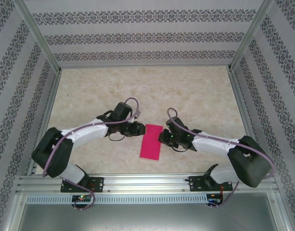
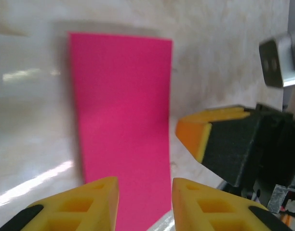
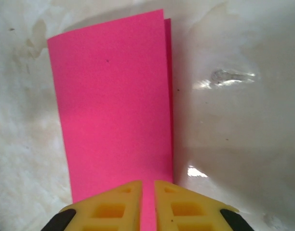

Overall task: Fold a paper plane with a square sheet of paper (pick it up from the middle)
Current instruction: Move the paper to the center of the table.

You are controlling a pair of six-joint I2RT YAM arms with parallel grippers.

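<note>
Noting from the left: left gripper (image 1: 139, 129) is raised at the left long edge of the magenta-pink folded paper rectangle (image 1: 151, 141). In its wrist view the yellow fingers (image 2: 94, 197) stand apart, with pink paper showing in the gap. They are spread, not pinching.

Centre: the square sheet of paper lies flat on the beige marbled tabletop (image 1: 186, 96), between the two grippers and near the arm bases. It is doubled into a narrow strip. The right wrist view shows two layers slightly offset along one long edge (image 3: 167, 72).

Right: right gripper (image 1: 163, 137) sits at the strip's right long edge. Its fingers (image 3: 113, 207) are pressed nearly together, with only a slit between them and pink showing through. Cannot tell whether they nip the paper or just bear on it.

Judgement: the centre fold looks made and is probably being set. The next move calls for one gripper to pin the strip while the other frees a single layer, either to reopen it or to turn a corner to the crease. Risk is the thin paper sliding.
</note>
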